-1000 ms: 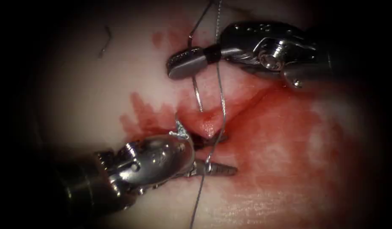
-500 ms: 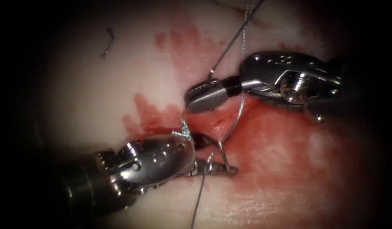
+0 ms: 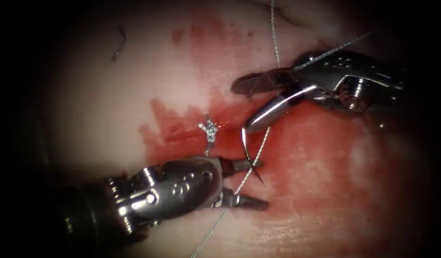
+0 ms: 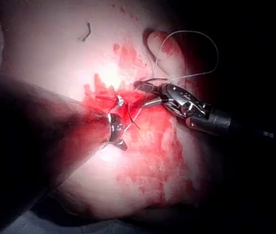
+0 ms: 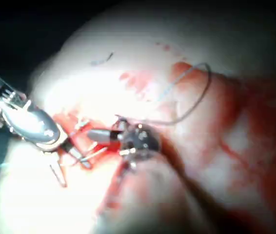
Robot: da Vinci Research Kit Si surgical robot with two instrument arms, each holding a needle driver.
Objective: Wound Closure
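On the red-stained tissue (image 3: 134, 95) my left tool (image 3: 265, 184) comes in from the lower left, jaws open and holding nothing. The thread (image 3: 251, 167) runs between them. The dark curved needle (image 3: 246, 145) lies free just right of a knot (image 3: 210, 129) on the cut, and its lower part crosses the left tool's upper jaw. I cannot tell whether either end sits in the tissue. My right tool (image 3: 239, 108) stands above the needle with jaws wide open; its lower jaw tip is close to the needle's upper end. The left wrist view also has the right tool (image 4: 145, 94) and the needle (image 4: 133, 119).
Thread (image 3: 274, 33) rises out of the picture's top edge, and another strand (image 3: 335, 48) crosses the right tool's body. A slack loop of thread (image 4: 196, 48) lies behind the right tool. A short cut end of thread (image 3: 118, 45) rests far left of the cut. Red fluid (image 3: 325, 143) spreads right of it.
The right tool came down and to the right with the needle, then opened and let it go. The knot has settled onto the cut. The left tool has hardly moved.
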